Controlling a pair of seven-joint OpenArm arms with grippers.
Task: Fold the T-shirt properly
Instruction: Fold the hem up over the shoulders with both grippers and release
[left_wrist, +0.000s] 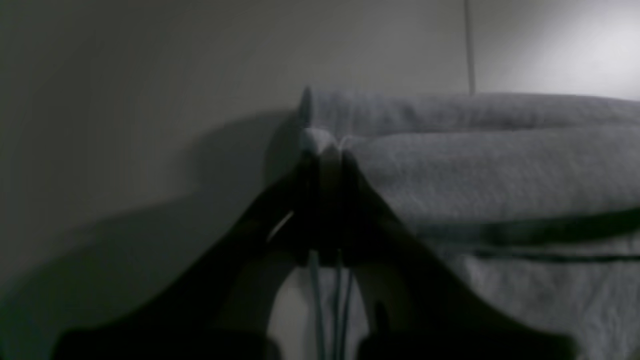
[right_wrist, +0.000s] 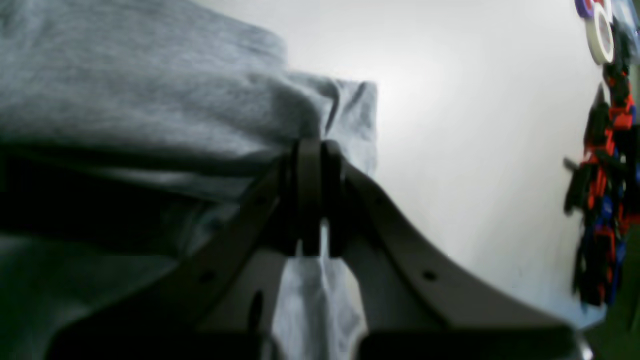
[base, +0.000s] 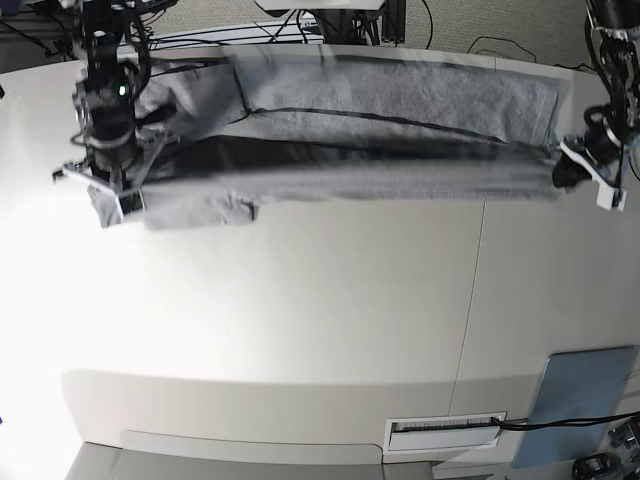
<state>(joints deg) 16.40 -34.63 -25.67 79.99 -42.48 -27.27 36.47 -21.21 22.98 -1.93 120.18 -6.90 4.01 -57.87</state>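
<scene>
While your base view lays out the whole scene, it shows the T-shirt (base: 400, 130) stretched as a long grey band across the far part of the white table (base: 300, 300), strung between the two arms, with a dark fold line running along its length and a shadowed strip beneath the lifted near edge. That same view gives you the pale blue-grey panel (base: 580, 395) at the near corner of the table, well apart from the cloth, which neither wrist camera catches. Your right wrist camera adds what the base view cannot: a white roll of tape (right_wrist: 600, 35) and a cluster of red, blue and black items (right_wrist: 605, 200) at the table's edge, blurred too much to name. Close up, your left gripper (left_wrist: 324, 152) has its jaws pressed together on a corner of the grey fabric, the folded layers running off to the right of it and bare table to its left. Your right gripper (right_wrist: 311, 150) is likewise clamped tight on the shirt, pinching a bunched edge, with cloth hanging down between the fingers and more of it draped to the left.
</scene>
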